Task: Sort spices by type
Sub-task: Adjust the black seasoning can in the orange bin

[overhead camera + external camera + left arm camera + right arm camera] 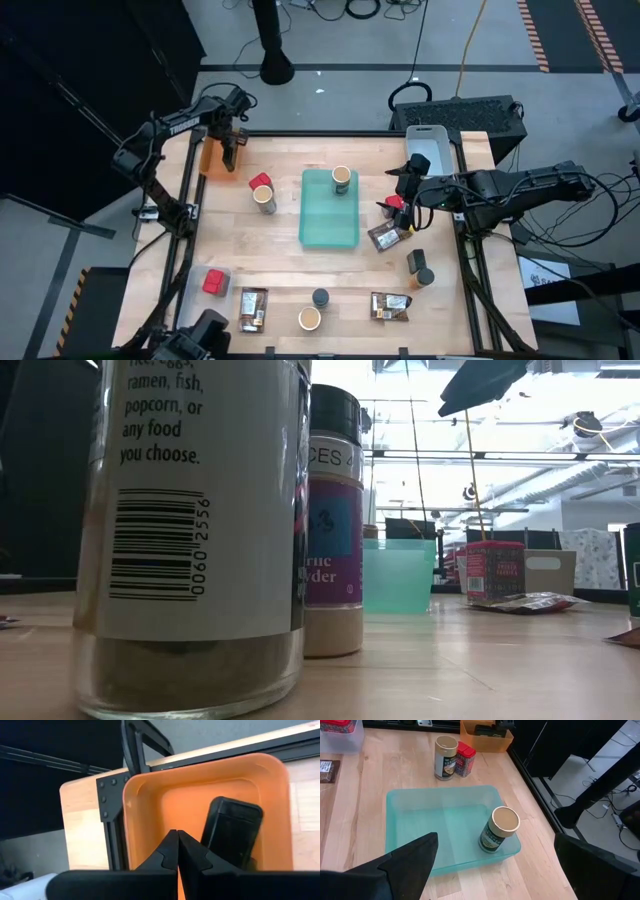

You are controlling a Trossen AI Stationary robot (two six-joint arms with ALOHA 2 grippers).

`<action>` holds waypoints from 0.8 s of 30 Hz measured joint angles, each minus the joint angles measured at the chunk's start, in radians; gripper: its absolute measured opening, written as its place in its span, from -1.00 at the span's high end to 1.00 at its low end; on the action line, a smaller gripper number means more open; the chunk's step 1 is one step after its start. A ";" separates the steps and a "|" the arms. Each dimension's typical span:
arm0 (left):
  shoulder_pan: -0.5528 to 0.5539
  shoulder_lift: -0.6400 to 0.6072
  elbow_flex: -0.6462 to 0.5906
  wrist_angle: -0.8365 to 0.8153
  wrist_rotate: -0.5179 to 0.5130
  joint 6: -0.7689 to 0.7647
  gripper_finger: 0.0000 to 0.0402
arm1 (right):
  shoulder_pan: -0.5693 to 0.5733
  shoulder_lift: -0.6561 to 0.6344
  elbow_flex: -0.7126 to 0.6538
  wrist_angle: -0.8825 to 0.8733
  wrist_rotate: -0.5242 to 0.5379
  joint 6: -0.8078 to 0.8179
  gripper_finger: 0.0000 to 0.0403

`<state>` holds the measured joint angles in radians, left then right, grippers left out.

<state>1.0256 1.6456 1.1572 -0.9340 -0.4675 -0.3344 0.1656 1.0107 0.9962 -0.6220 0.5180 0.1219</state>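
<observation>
Red box [396, 203] stands upright just at the right pincer [403, 187], at about 3 o'clock off the teal tray [329, 232], with a brown packet [387, 237] touching it on the 6 o'clock side. The right wrist view shows the pincer spread wide, nothing between the fingers [405, 857]; the box itself is hidden there. Judging by that, the right arm is nearer by far and the box lies almost under the pincer, long axis vertical, but that arm is holding still for now.

Left pincer [177, 851] is shut and empty, hovering over the orange bin [165, 795] at 10 o'clock on the surface [290, 275]; a black jar [231, 831] lies in that bin.

Already sorted, by my read: one tan jar [341, 179] in the tray. Another tan jar [264, 198] and red box [260, 182] sit touching at 9 o'clock of the tray.

Wooden surface, dark frame rails. Room beyond: bright ceiling lights, cables on floor.
</observation>
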 joint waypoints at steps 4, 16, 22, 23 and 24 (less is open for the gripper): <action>0.000 0.024 0.000 0.000 0.016 -0.001 0.98 | 0.000 0.000 0.000 -0.005 0.000 0.007 -0.91; -0.034 0.042 0.000 -0.011 0.045 -0.002 0.98 | 0.000 0.000 0.000 -0.018 0.000 0.014 -0.91; -0.041 0.044 0.000 -0.040 0.097 -0.025 0.98 | 0.000 0.000 0.000 -0.018 0.000 0.015 -0.91; -0.040 0.044 0.000 -0.041 0.103 -0.025 0.98 | 0.000 0.000 0.000 -0.018 0.000 0.015 -0.91; -0.040 0.044 0.000 -0.041 0.104 -0.024 0.98 | 0.000 0.000 0.000 -0.018 0.000 0.015 -0.91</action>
<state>0.9859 1.6894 1.1572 -0.9752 -0.3639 -0.3579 0.1656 1.0107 0.9962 -0.6395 0.5179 0.1373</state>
